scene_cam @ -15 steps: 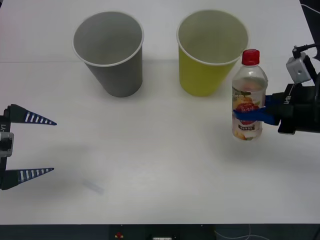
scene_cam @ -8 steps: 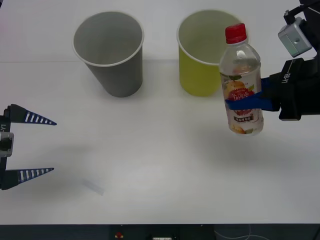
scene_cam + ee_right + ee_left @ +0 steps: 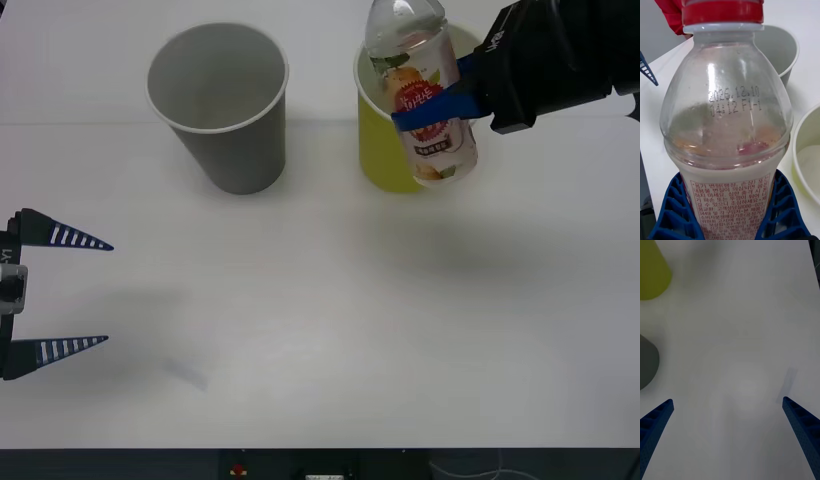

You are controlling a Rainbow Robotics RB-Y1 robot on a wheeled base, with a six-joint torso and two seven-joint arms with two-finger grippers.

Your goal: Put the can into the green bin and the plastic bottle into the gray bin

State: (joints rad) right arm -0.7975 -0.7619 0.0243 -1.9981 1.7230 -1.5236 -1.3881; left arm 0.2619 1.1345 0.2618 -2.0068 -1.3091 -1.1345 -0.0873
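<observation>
- Right gripper (image 3: pixel 432 104), jaws clamped on the plastic bottle (image 3: pixel 424 100), stamped "2026.12.10"; the label's Korean print is large enough to read.
- Bottle hangs tilted before the green bin (image 3: pixel 385 150).
- Left gripper (image 3: pixel 60 292) at 9 o'clock above the desk (image 3: pixel 320 320), jaws wide.

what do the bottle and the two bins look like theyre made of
The plastic bottle in the right hand looks like clear glossy plastic: see-through wall, highlights, printed date. Its label is printed film. The gray bin and green bin look like matte coated paper cups with rolled white rims, possibly plastic.
</observation>
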